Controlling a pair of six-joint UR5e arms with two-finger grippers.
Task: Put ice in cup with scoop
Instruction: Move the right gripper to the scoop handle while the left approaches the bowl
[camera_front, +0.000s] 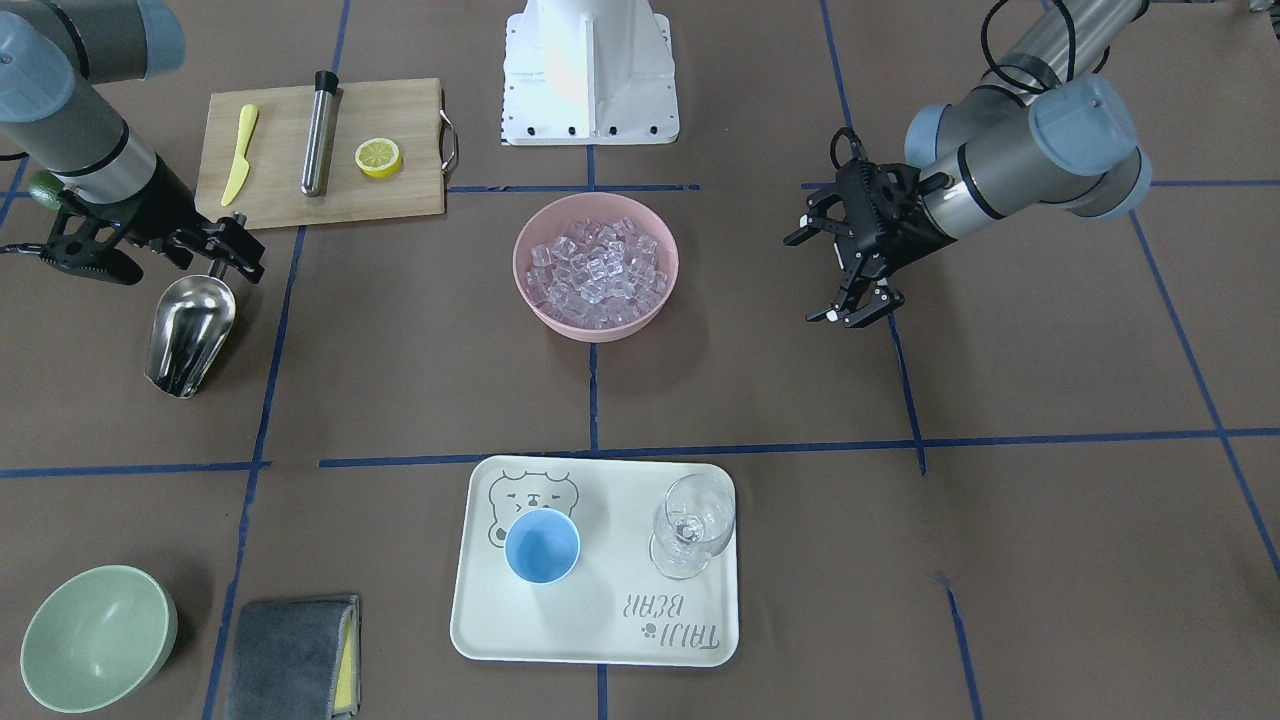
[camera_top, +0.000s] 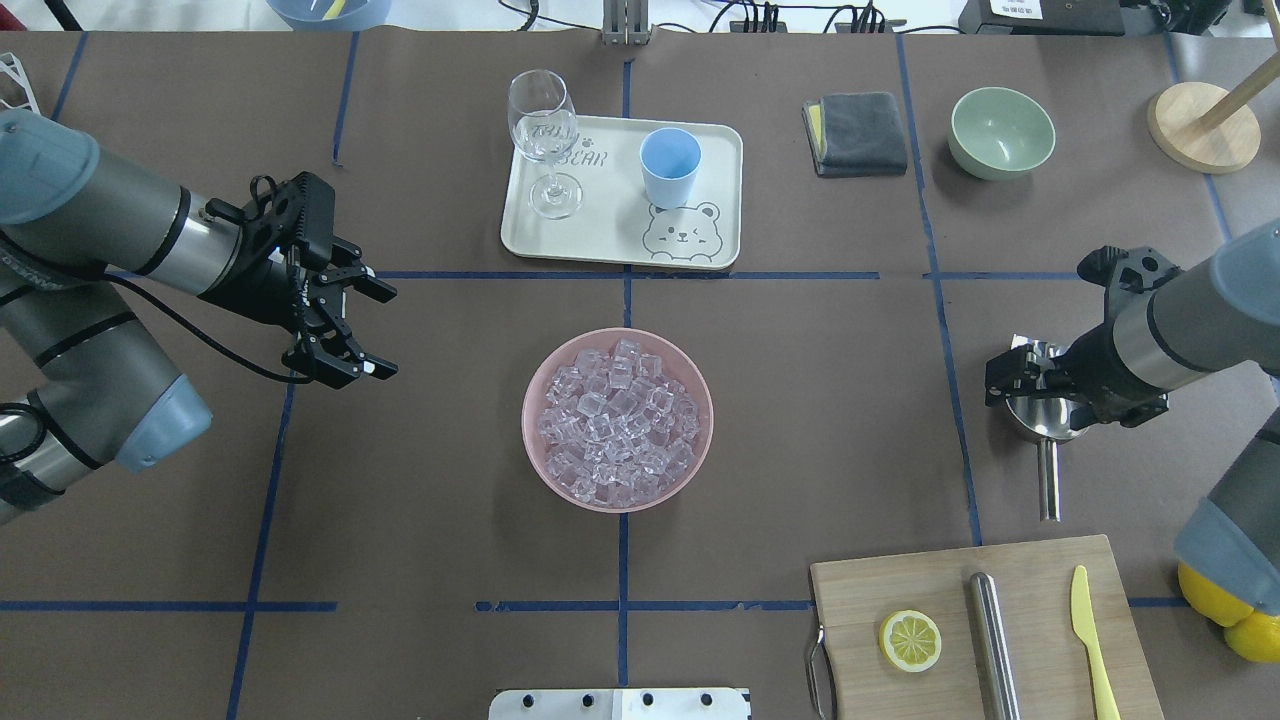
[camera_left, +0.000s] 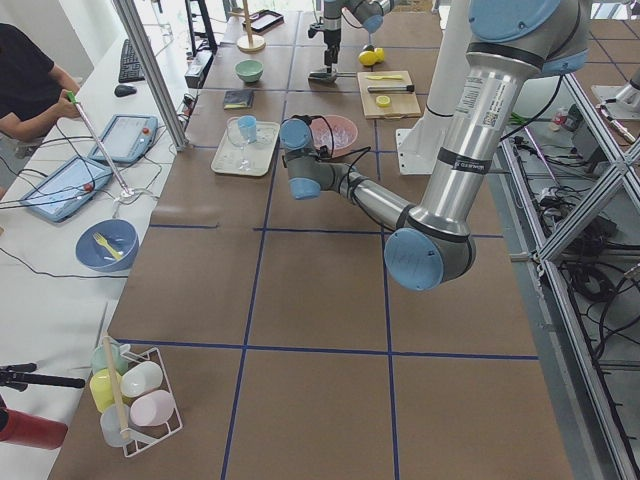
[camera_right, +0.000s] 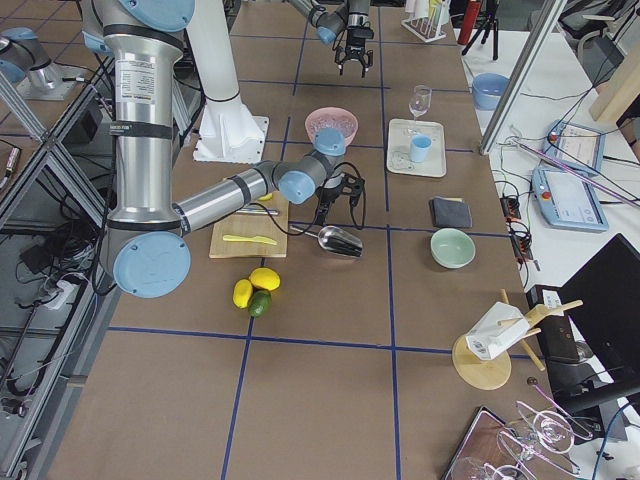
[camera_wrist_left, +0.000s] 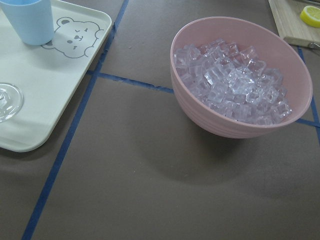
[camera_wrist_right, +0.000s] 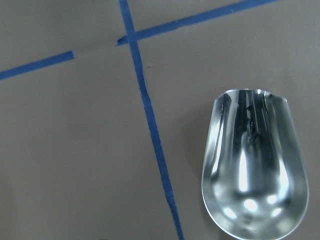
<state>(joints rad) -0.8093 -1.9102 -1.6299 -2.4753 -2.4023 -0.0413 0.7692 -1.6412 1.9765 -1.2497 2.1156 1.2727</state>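
Overhead exterior view showed the scoop (camera_top: 1046, 470) lying on the table (camera_top: 800, 400) under the right gripper (camera_top: 1010, 375), likely for a grab; I could not tell its jaws. The left gripper (camera_top: 385, 332) hung with jaws apart. The ice (camera_top: 617, 418) sat in the pink bowl (camera_top: 705, 415).

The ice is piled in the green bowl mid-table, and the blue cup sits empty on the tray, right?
Not quite: the overhead view shows the ice in the pink bowl mid-table. The blue cup does sit empty on the tray.

One pink bowl (camera_front: 596, 334), one green bowl (camera_front: 98, 640), one cup (camera_front: 542, 547), one scoop (camera_front: 190, 335), one wine glass (camera_front: 692, 525)
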